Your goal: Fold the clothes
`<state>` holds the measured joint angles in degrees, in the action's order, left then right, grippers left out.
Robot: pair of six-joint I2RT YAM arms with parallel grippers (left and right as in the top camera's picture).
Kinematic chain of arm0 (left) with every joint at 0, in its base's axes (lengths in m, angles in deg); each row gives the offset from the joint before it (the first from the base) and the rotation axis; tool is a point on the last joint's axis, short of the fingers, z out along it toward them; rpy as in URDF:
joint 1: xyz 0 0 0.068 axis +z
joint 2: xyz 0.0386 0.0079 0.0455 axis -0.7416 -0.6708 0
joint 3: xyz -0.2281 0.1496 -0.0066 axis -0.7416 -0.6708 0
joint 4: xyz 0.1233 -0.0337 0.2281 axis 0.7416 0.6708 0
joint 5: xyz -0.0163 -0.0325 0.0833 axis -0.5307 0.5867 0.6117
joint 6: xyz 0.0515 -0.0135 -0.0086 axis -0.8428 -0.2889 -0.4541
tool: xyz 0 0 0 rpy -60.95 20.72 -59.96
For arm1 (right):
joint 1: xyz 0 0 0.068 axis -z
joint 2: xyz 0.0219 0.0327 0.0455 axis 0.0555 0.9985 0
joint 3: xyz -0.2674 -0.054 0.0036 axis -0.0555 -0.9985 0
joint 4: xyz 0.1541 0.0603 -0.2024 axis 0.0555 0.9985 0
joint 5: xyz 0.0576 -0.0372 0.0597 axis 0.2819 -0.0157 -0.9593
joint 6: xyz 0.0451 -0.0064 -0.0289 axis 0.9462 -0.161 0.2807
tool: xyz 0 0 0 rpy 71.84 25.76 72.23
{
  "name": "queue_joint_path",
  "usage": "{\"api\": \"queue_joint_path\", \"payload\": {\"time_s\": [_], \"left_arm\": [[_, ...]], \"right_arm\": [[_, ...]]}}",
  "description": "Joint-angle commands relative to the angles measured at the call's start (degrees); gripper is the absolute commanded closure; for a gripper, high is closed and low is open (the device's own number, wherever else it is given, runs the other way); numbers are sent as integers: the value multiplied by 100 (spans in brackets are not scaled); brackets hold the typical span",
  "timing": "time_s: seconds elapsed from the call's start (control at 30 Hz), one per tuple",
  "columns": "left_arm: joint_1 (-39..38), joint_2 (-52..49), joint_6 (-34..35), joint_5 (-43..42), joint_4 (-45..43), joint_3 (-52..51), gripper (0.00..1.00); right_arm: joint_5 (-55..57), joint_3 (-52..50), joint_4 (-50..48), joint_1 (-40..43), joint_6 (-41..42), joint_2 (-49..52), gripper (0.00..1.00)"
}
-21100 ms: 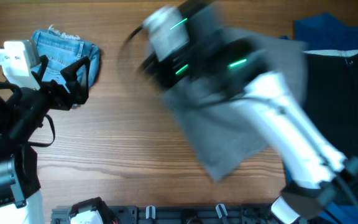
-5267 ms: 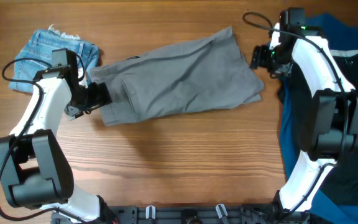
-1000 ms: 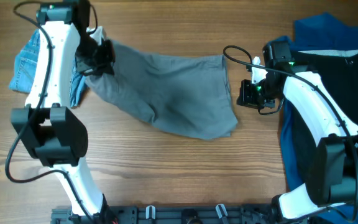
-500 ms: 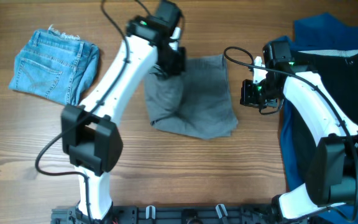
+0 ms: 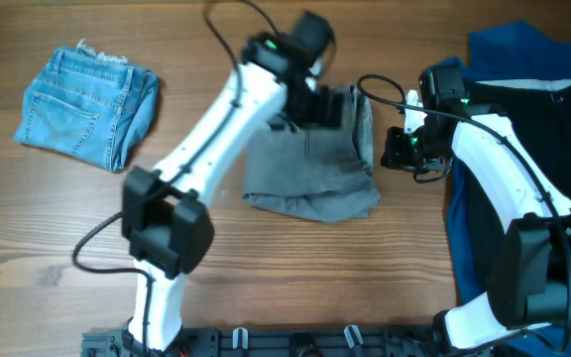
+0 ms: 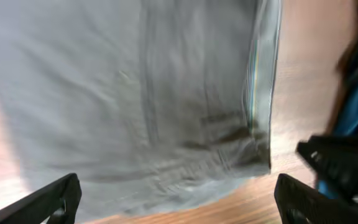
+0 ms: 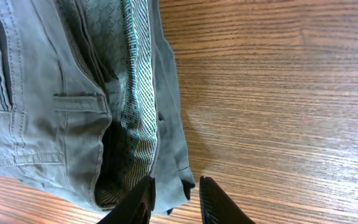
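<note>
The grey shorts [image 5: 305,174] lie folded in half at the table's middle; they fill the left wrist view [image 6: 135,93]. My left gripper [image 5: 315,104] hovers over their upper right part, jaws wide open and empty [image 6: 185,202]. My right gripper [image 5: 393,151] sits at the shorts' right edge. In the right wrist view [image 7: 178,200] its fingers are nearly together above the table, just right of the shorts, beside the pale patterned lining [image 7: 135,93]. Light-blue denim shorts [image 5: 87,89] lie folded at the far left.
A dark-blue garment [image 5: 513,50] and a black garment [image 5: 553,129] are piled along the right edge under my right arm. Bare wooden table [image 5: 266,268] runs across the front. A black rail [image 5: 295,342] lines the front edge.
My left gripper has swung from the far left to the right, carrying the shorts' left half over the right half, and has let go. My right gripper has moved down to the shorts' right edge.
</note>
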<state>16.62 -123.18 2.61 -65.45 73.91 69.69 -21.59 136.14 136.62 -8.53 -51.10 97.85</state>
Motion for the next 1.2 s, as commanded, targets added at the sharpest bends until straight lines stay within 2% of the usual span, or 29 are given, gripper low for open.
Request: {"api": "queue_joint_path", "payload": {"time_s": [0.0, 0.03, 0.07, 0.1, 0.17, 0.27, 0.37, 0.4, 0.47, 0.53, 0.6, 0.67, 0.8, 0.87, 1.0, 1.17], "left_arm": [[546, 372, -461, 11, 275, 267, 16], [643, 361, -538, 7, 361, 245, 39], [726, 323, -575, 7, 402, 157, 73], [789, 297, -588, 4, 413, 13, 95], [833, 234, -695, -39, 291, -546, 96], [791, 157, -817, -348, -210, -1567, 96], [756, 76, -846, -385, -979, -2708, 96], [756, 52, -848, -404, -1207, -3047, 95], [763, 44, -848, -398, -1558, -3646, 96], [822, 44, -848, -398, -1602, -3834, 93], [872, 46, -846, -400, -1604, -3832, 91], [925, 46, -846, -402, -1606, -3827, 90], [968, 48, -848, -402, -1609, -3821, 90], [968, 48, -846, -404, -1609, -3821, 89], [966, 48, -846, -404, -1685, -3821, 87], [966, 48, -846, -404, -1845, -3821, 79]], "right_arm": [[-1410, 66, -208, -24, -1292, -37, 74], [-1753, 66, -308, -28, -1471, -37, 74], [-1965, 63, -448, -44, -1464, -37, 76], [-2065, 63, -623, -76, -1449, -37, 82], [-1937, 46, -946, -212, -1377, -15, 96], [-1217, -28, -1003, -448, -1051, 247, 96], [-1034, -260, -968, -520, -780, 763, 96], [-815, -317, -881, -520, -439, 925, 96], [181, -356, -245, -518, 903, 1165, 96], [667, -339, 260, -503, 1425, 1043, 96], [667, -280, 310, -492, 1333, 807, 96], [643, -72, 166, -492, 785, 407, 95], [302, 61, -866, -492, 184, -284, 95], [61, 59, -1561, -494, 181, -378, 96], [-479, 59, -2500, -505, 184, 125, 96], [-339, 59, -3250, -485, -92, 1475, 96]]}}
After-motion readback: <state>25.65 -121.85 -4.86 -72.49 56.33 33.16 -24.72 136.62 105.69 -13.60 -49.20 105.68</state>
